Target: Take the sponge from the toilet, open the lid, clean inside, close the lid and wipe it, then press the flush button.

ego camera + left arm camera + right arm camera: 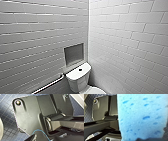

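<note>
The white toilet (pixel 78 77) stands in the corner at the lower middle of the head view. Its boxy tank has a dark round flush button (pixel 80 69) on the flat cover. The lid (pixel 97 90) just shows as a white oval at the lower edge, and it looks to be lying down. The bright blue sponge (pixel 141 116) sits very close to the right wrist camera, pitted with small holes, and my right gripper is shut on it. My left gripper is shut with nothing in it.
White tiled walls meet in a corner behind the toilet. A square niche (pixel 74 53) is set in the left wall above the tank. A metal grab bar (pixel 48 85) runs low along that wall. Dark blue small-tiled floor (pixel 6 106) shows under the left arm.
</note>
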Controlling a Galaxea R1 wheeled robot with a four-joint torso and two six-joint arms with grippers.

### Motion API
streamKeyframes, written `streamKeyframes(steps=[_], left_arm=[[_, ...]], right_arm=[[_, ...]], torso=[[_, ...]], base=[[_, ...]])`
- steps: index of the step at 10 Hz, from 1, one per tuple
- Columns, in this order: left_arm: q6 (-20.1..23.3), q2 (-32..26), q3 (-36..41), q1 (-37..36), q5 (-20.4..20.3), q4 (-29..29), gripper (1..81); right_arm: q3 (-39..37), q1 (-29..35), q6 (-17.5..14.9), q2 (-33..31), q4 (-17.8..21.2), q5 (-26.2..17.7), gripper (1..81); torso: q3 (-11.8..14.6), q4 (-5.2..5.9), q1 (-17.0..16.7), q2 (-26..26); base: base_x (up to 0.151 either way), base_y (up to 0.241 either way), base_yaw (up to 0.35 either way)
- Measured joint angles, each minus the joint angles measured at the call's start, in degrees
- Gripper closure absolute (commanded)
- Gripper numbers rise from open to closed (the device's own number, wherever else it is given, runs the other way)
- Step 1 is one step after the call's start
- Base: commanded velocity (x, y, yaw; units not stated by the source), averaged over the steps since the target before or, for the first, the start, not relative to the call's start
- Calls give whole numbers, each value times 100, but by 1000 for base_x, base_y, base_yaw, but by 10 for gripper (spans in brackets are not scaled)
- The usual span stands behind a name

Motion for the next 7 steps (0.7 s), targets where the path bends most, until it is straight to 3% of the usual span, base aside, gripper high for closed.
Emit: streamKeyframes(steps=[2,7], left_arm=[[0,-44,2,72,16,-35,10],[0,-330,494,143,-338,-90,10]], right_arm=[[161,-30,0,-67,0,-20,811],[1938,-30,0,-855,18,110,811]], torso=[[29,0,-2,0],[29,0,-2,0]], base=[[0,0,0],[0,0,0]])
